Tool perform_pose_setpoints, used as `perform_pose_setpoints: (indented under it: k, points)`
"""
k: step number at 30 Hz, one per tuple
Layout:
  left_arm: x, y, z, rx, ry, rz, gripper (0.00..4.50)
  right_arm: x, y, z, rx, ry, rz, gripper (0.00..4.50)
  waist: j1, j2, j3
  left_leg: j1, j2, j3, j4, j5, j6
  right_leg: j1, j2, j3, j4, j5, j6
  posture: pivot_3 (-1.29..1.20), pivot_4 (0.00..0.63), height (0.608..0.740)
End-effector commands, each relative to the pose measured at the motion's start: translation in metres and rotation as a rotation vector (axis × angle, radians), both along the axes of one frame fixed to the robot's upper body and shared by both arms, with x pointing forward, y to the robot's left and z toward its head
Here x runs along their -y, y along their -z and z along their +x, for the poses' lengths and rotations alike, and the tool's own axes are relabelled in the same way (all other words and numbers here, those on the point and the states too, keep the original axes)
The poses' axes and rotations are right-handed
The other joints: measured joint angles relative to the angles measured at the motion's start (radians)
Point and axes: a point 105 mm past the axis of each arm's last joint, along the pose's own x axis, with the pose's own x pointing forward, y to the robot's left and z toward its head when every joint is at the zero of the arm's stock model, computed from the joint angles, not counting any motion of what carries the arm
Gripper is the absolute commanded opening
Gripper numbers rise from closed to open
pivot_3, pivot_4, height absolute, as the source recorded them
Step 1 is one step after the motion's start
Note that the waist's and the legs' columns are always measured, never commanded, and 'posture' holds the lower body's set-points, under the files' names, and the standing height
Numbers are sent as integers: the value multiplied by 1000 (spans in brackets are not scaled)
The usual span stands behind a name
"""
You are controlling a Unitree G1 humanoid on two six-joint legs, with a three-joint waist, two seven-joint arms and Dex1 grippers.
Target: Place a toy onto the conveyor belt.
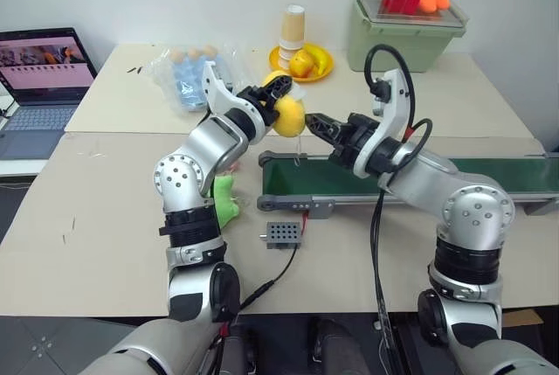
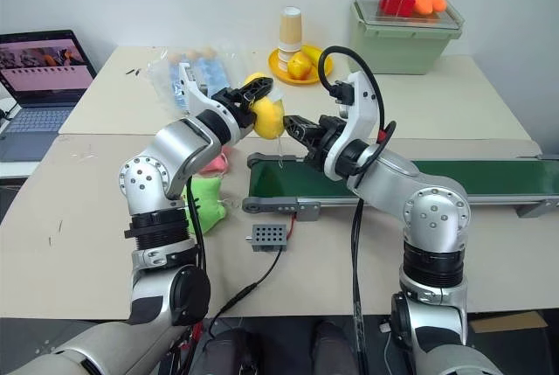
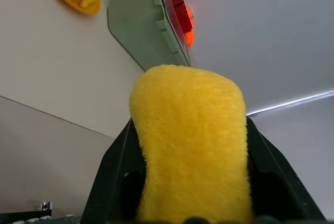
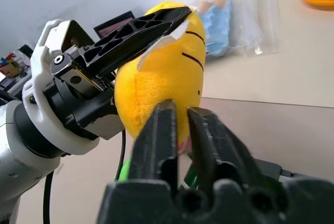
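Observation:
A yellow plush toy [image 1: 290, 115] hangs in the air above the left end of the conveyor belt [image 1: 437, 178], a long dark-green belt in a grey frame. My left gripper [image 1: 281, 102] is shut on the toy, one black finger over its top and one under it. My right gripper [image 1: 312, 120] comes in from the right. Its fingers [image 4: 166, 130] stand almost together, with the tips just at the toy's near side [image 4: 156, 78]. In the left wrist view the toy [image 3: 190, 140] sits between that gripper's two fingers.
A green plush toy [image 1: 225, 200] and a pink one [image 2: 214, 163] lie left of the belt. In front of the belt sits a small grey control box [image 1: 284, 234] with cables. Behind are a laptop [image 1: 39, 78], a plastic bag [image 1: 188, 78], a yellow fruit plate [image 1: 301, 62] and a green bin [image 1: 406, 34].

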Motion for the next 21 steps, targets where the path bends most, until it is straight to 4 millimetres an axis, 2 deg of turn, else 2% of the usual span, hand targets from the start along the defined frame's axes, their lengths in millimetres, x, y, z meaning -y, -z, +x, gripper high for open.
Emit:
perform_pose_setpoints:
  k: [1, 6, 7, 8, 21]
  points:
    - [6, -7, -3, 31, 25, -7, 1835, 1, -18, -15, 81, -44, -8, 2154, 0, 0, 0, 0, 0, 0, 0, 0, 0, 0, 0, 0, 0, 0, 0, 0, 150, 734]
    - [6, -6, -1, 30, 26, -3, 1835, 7, -20, -19, 92, -49, -49, 3785, 1, 0, 0, 0, 0, 0, 0, 0, 0, 0, 0, 0, 0, 0, 0, 0, 150, 734]
    - [6, -7, -1, 30, 27, -4, 1835, 7, -20, -19, 92, -52, -52, 4253, 1, 0, 0, 0, 0, 0, 0, 0, 0, 0, 0, 0, 0, 0, 0, 0, 150, 734]
    - [6, -7, -1, 30, 28, -5, 1835, 6, -20, -20, 92, -54, -54, 4466, 1, 0, 0, 0, 0, 0, 0, 0, 0, 0, 0, 0, 0, 0, 0, 0, 150, 734]
    - [29, -16, -14, -11, 158, 21, 1835, -9, -9, -18, 56, -74, -36, 4466, 3, 0, 0, 0, 0, 0, 0, 0, 0, 0, 0, 0, -1, 0, 0, 0, 150, 734]
